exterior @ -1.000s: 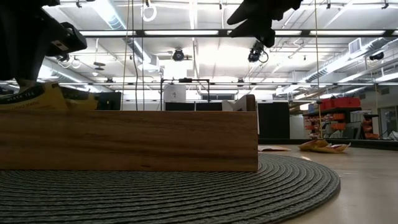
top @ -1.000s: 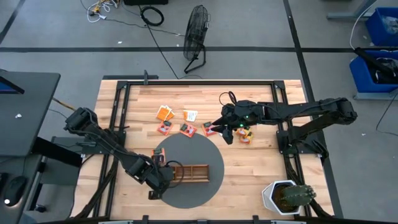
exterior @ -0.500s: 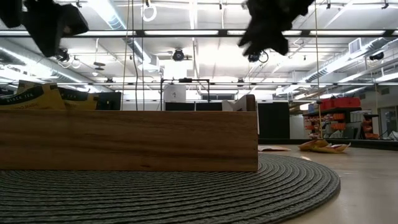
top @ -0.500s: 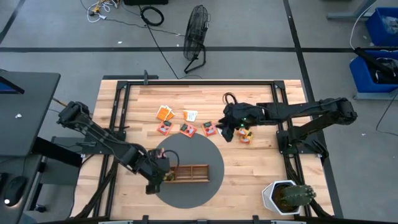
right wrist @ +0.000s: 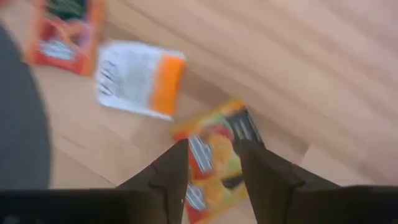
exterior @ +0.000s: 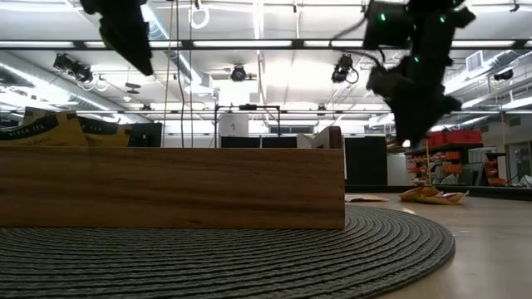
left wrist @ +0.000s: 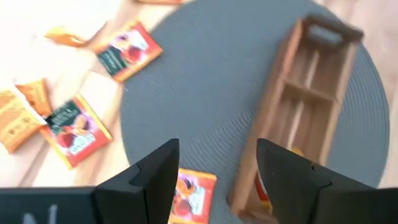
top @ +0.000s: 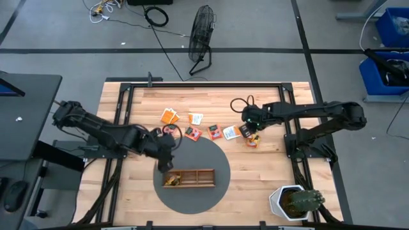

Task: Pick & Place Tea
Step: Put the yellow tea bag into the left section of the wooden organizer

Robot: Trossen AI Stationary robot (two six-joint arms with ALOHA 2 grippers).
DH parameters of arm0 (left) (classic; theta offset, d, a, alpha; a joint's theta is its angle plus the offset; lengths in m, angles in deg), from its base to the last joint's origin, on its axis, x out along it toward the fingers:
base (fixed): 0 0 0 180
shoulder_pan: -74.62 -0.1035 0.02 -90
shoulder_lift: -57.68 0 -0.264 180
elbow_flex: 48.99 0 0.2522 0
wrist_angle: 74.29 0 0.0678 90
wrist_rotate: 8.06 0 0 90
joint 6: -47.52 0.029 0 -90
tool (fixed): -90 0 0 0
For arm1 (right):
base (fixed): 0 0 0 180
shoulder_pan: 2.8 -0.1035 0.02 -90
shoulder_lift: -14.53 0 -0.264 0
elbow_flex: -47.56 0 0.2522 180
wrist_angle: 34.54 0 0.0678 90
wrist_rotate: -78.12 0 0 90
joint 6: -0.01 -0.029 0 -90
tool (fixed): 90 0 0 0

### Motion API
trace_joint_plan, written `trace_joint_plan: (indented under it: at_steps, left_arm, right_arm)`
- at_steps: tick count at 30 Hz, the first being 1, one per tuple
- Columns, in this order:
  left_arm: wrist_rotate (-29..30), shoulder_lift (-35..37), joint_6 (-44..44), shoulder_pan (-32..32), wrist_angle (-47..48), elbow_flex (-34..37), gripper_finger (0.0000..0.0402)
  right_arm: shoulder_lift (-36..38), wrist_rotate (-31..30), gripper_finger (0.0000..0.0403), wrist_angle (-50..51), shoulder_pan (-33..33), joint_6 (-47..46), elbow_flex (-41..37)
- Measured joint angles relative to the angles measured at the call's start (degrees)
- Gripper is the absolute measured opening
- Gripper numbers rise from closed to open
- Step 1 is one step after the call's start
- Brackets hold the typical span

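Observation:
Several tea sachets lie flat on the wooden table beyond the round grey mat [top: 204, 160]: orange [top: 169, 116], white [top: 195, 119], red [top: 215, 132]. A wooden tray [top: 192, 177] stands on the mat with a yellow sachet [top: 170, 181] in its left compartment. My left gripper [top: 167, 160] hangs open over the mat's far left part, above a red-orange sachet [left wrist: 194, 193]. Over a yellow-orange sachet [right wrist: 217, 155] at the table's right hovers my right gripper [top: 246, 128], fingers apart, with a white-and-orange sachet [right wrist: 140, 78] beside it.
A white pot with a cactus [top: 295, 201] stands at the near right corner. A black frame [top: 121, 102] runs around the table top. The tray's other compartments [left wrist: 311, 93] show bare wood. Bare table lies to the right of the mat.
My left gripper has risen from the tray's left end and moved toward the far edge; the yellow sachet stays in the tray's left compartment. My right gripper has shifted toward the table's right edge and come down lower.

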Motion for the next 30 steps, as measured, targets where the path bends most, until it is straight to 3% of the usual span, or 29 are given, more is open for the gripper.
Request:
trace_joint_plan:
  at_steps: [7,16,30]
  left_arm:
    - [4.43,0.17,1.28,-3.78,-2.72,0.0,0.0218]
    - [5.42,0.17,9.48,-7.52,-14.14,0.0,0.0218]
    - [4.94,0.15,16.56,-11.14,-16.09,0.0,0.0218]
  right_arm:
    - [0.0,4.65,0.0185,-4.39,2.97,-5.27,-8.17]
    - [0.0,8.61,0.0226,-10.53,6.91,-8.93,-13.24]
    - [0.11,9.53,0.0201,-16.45,10.08,-11.1,-19.17]
